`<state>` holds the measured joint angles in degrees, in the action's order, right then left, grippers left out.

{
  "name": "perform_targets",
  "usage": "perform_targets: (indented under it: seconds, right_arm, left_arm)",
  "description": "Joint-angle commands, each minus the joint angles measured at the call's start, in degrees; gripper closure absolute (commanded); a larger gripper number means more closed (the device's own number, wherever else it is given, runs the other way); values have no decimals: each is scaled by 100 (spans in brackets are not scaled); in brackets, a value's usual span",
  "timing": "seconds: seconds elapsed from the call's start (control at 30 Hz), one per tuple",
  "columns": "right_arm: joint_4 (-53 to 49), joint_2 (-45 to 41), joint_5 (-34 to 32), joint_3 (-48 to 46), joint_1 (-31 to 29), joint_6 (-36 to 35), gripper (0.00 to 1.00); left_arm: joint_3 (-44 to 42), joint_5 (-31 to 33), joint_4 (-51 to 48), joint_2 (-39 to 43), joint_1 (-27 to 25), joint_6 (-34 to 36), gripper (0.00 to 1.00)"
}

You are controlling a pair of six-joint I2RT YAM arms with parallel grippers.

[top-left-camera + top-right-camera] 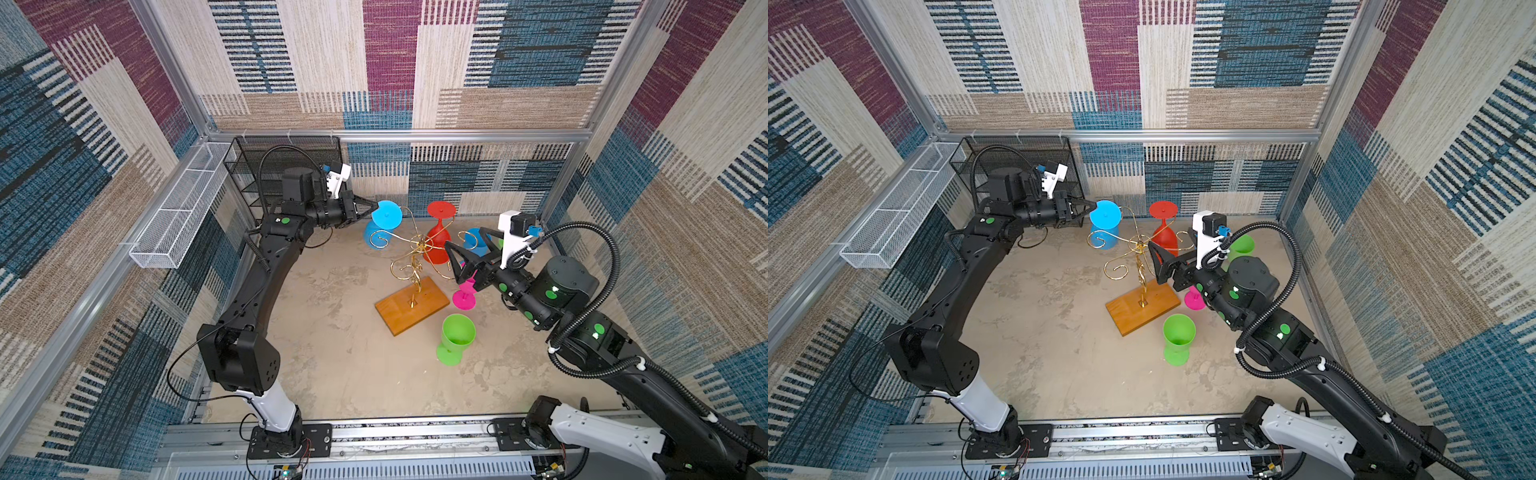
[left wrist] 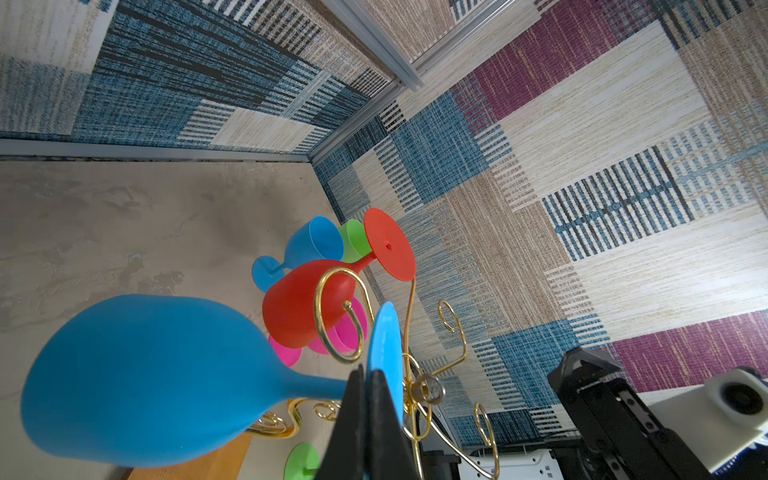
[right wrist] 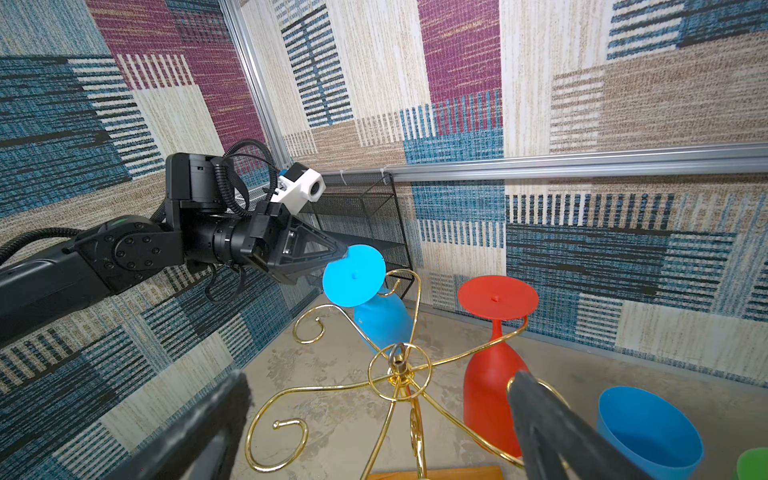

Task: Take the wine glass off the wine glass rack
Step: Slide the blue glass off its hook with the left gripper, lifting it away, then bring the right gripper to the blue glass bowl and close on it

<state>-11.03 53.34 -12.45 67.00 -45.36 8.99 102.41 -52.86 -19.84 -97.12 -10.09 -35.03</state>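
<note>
Two grippers are up at the rack, but only one has hold of anything. In both top views the left gripper is squeezed shut on the blue glass. It nips the outer rim of the round foot right at its fingertips, and the bowl hangs lower, below and a little beyond them. The right gripper is spread wide and empty on the far side of the central post from that glass, so the left arm is plainly the nearer one.

From the left wrist, the two fingers lie flat together with the foot's thin edge caught at their tips. The blue glass runs off sideways from there, stem first and then the big bowl. The rack shows its gold hub just beside the tips, and a red glass hangs farther on.

From the right wrist, the open fingers frame the rack's hub. The blue glass hangs well beyond them — foot uppermost, bowl slanting down, stem clear of the wire arms.

My guess is that the glass had to slide out along its wire arm — away from the post and back toward the left gripper's own wrist — before it came free.
</note>
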Motion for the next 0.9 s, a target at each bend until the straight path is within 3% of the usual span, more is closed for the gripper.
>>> perform_targets:
  seconds: [0.0,0.23,0.33,0.7,0.87]
  right_arm:
    - [164,16,18,-4,-5,8,1]
    - [213,202,182,41,1,-237,1]
    - [280,427,430,136,0,-513,1]
    - [936,1746,1409,862,-42,-1595,1]
    - [1453,2090,1678,1023,-51,-2192,1]
  left_arm:
    - [-3,-127,331,93,164,-148,100]
    - [-124,-391,934,322,798,-683,100]
    - [-306,-607,1533,553,1113,-1220,100]
    - [-1349,-1268,6700,959,1765,-5508,100]
    - [-1486,-1206,7532,1018,1817,-6283,100]
